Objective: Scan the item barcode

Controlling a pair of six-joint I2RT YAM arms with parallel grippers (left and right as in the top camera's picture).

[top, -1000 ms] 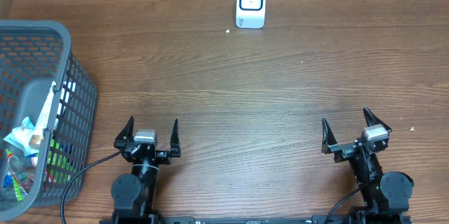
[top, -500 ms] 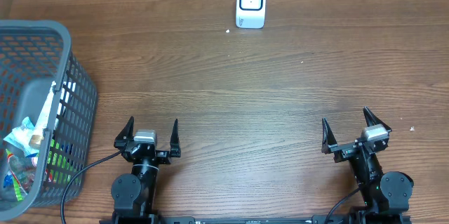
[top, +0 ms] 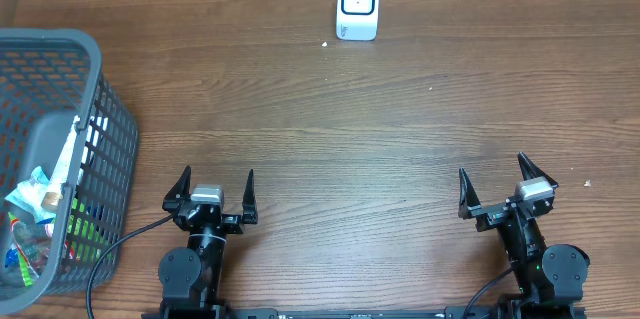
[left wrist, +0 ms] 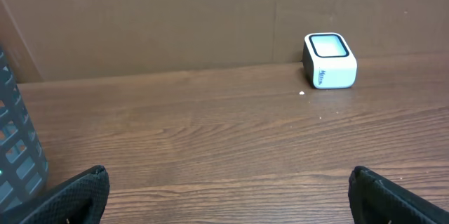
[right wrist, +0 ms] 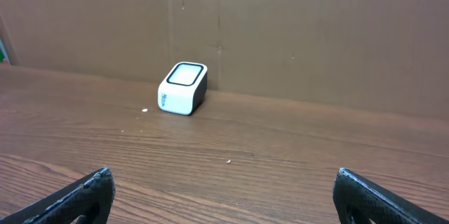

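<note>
My left claw (top: 217,181) and my right claw (top: 492,174) sit at the near edge of the wooden table (top: 330,129), well apart. Both are spread wide and hold nothing. The white barcode scanner (top: 358,5) stands at the far edge, near the middle, just in front of a cardboard wall (left wrist: 175,20). A grey mesh basket (top: 60,44) sits at the left edge. Packaged items (top: 30,204) lie jumbled inside it, too small to tell apart.

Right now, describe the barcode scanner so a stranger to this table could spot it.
Follow the wooden table to its far edge, against the cardboard wall. Near the middle stands the scanner, a small white box with a dark-rimmed window, unlike the left-hand grey mesh basket.
</note>
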